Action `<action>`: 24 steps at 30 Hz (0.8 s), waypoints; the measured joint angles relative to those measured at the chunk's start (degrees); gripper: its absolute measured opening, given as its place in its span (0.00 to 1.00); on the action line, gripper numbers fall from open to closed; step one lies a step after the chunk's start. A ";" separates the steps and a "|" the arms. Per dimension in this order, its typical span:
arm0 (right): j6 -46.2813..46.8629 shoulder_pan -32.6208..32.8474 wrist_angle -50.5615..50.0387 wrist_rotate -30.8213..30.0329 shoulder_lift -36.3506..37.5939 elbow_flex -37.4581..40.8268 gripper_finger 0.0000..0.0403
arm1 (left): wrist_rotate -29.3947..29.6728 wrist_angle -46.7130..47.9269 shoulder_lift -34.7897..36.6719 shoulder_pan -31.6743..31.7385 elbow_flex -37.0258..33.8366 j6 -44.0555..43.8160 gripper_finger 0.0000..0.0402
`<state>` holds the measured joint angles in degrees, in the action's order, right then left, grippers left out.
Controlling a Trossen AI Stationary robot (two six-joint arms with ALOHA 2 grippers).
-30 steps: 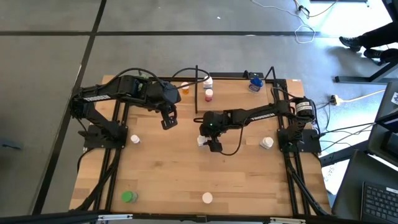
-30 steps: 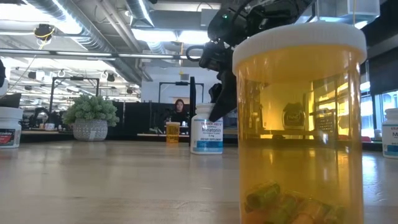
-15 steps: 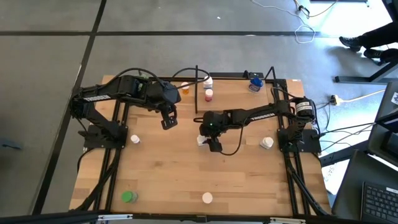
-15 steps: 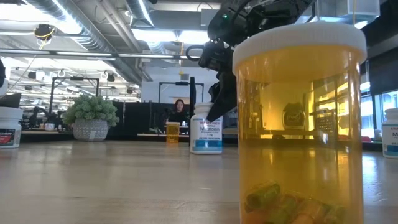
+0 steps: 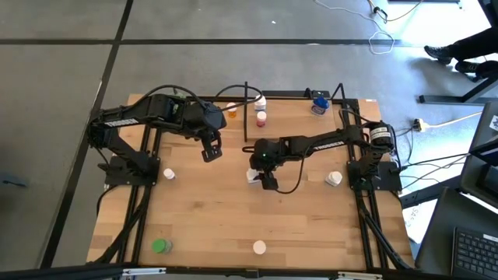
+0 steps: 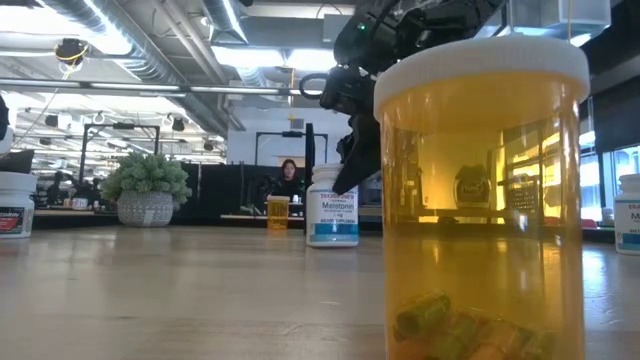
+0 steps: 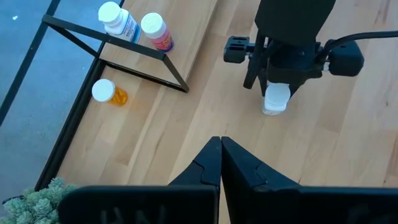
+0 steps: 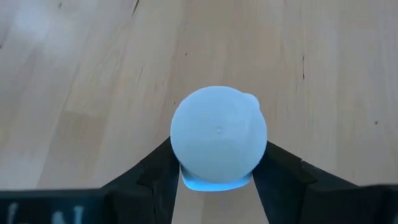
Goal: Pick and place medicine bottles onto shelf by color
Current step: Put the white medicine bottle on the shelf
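A white-capped white bottle with a blue label (image 6: 333,205) stands on the table near its middle (image 5: 251,176). My right gripper (image 5: 262,180) reaches down over it, and its fingers close on the bottle's sides (image 8: 219,134). My left gripper (image 5: 208,152) hangs shut and empty above the table to the left of it (image 7: 219,146). The shelf (image 5: 294,117) stands at the table's far edge. A white bottle (image 5: 259,102), a pink one (image 5: 261,118) and a blue one (image 5: 318,105) stand on it. My right gripper pinches the white bottle's body just under its cap (image 8: 188,178) between its two fingers (image 8: 155,171). The fingers come from above and point down, one on each side. The bottle stands upright with its base on the table (image 6: 333,242).
An orange bottle (image 5: 232,111) lies left of the shelf frame. White bottles stand at the left (image 5: 168,174) and right (image 5: 334,179). A green one (image 5: 161,246) and a white-capped amber one (image 5: 259,247) stand near the front edge. A green plant (image 7: 37,199) stands at the back left.
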<state>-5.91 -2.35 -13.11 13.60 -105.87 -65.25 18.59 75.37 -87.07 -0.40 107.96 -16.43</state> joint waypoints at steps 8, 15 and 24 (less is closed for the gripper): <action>1.11 0.00 -3.18 0.01 4.77 0.02 0.44 | 0.00 0.04 0.00 0.00 0.00 0.02 0.00; 0.31 -0.95 -10.30 -1.29 11.48 0.03 0.44 | 0.00 0.07 0.00 0.00 0.00 0.02 0.00; -0.99 -7.15 -17.20 -3.92 19.68 0.04 0.44 | 0.00 0.02 0.00 -0.01 0.00 0.02 0.00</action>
<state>-6.90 -9.50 -30.31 9.68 -86.18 -65.21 18.59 75.40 -87.07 -0.42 107.96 -16.40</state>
